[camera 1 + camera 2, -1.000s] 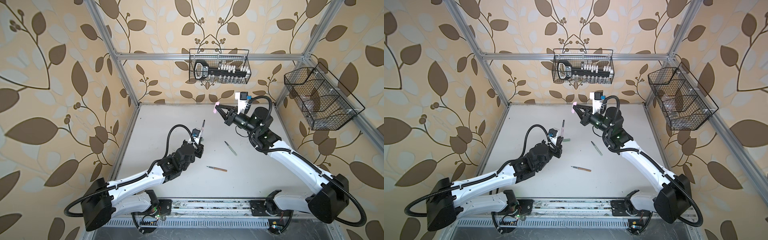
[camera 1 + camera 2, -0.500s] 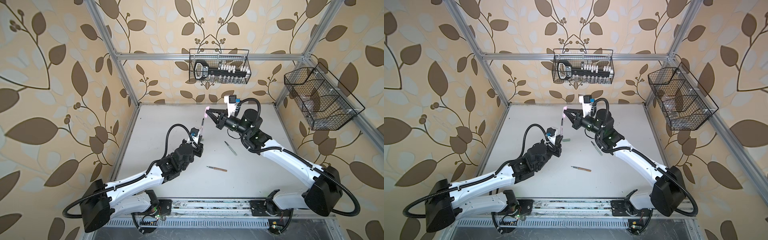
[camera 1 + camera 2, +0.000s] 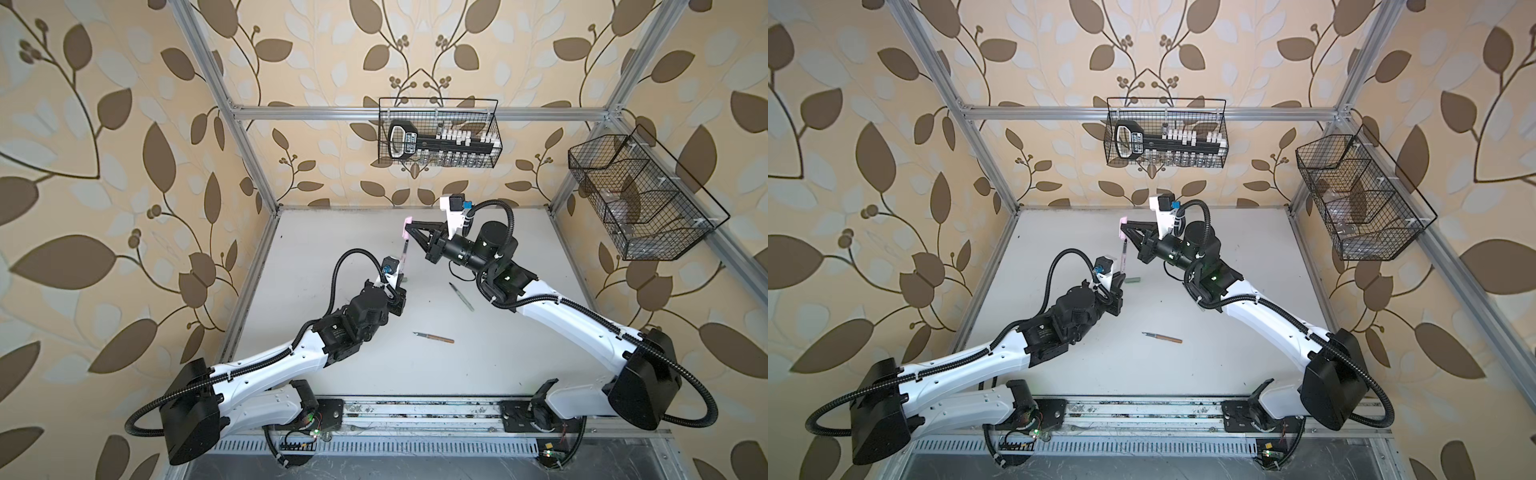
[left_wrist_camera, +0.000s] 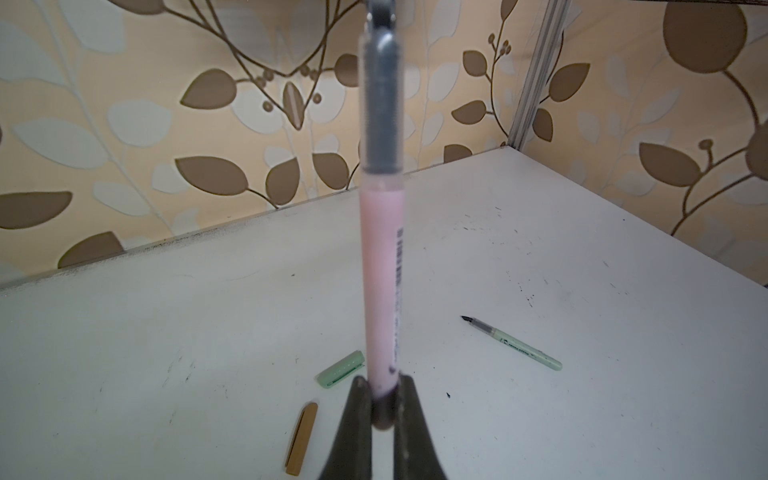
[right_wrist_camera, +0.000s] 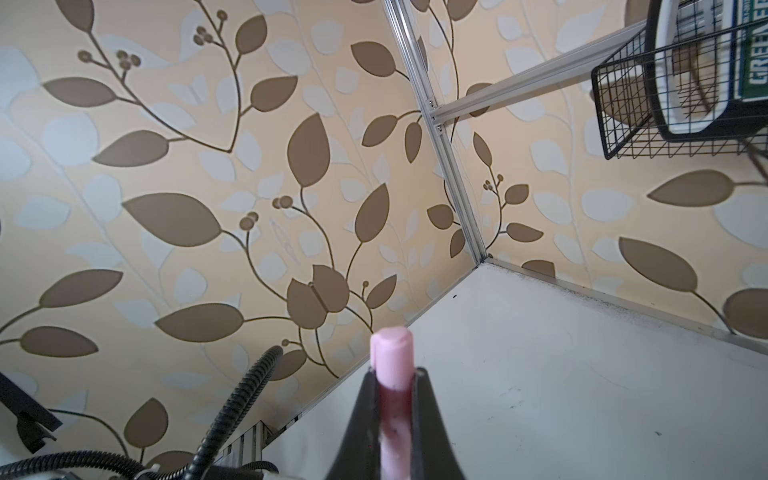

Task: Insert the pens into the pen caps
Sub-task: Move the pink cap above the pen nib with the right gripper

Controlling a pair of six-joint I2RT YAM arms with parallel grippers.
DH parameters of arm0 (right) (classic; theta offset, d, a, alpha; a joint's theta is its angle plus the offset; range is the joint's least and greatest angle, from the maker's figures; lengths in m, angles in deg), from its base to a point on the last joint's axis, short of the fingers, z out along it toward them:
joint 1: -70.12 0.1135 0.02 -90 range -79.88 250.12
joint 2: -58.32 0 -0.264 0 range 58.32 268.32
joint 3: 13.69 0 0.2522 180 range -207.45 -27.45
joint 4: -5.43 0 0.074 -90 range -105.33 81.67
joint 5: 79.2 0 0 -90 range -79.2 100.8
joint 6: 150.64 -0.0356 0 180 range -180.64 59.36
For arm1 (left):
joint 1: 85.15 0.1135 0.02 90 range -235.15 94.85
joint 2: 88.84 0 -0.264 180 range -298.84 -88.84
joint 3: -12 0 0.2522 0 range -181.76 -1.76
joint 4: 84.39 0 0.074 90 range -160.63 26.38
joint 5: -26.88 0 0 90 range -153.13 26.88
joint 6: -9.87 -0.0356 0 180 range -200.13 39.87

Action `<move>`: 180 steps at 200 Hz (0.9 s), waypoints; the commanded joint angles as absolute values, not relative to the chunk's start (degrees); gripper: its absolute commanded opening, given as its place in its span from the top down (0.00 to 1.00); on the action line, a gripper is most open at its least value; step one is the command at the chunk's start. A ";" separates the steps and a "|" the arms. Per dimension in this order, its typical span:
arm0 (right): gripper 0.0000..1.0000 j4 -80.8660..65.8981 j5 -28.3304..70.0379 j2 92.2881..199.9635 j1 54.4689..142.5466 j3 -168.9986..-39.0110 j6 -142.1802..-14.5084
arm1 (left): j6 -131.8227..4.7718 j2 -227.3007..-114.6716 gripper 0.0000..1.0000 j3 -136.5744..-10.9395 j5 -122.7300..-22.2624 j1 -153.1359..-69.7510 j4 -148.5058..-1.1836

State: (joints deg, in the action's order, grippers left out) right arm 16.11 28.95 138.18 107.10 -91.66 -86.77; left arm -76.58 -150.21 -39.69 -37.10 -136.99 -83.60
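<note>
White surface (image 3: 332, 232), leafy walls: pink cap (image 3: 405, 226) poised over pink pen (image 3: 404, 255).
Left pincer (image 3: 400, 277) pinches the pen's base, tip up. Right pincer (image 3: 409, 231) pinches the cap just above that tip; contact is unclear. Best, I judge, to line the cap's mouth with the barrel, then press straight along it. Only the left wrist view shows the brown cap (image 4: 302, 436); only top views show cap and tip together.
</note>
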 commanded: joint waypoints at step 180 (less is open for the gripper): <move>1.00 16.89 24.53 136.57 108.01 -87.52 -84.93 | -74.34 -149.40 1.00 -43.09 -36.05 -137.58 -82.75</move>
State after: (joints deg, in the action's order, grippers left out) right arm 16.27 26.09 137.83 107.53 -88.09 -86.05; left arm -75.27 -150.25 -40.34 -37.06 -136.99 -81.17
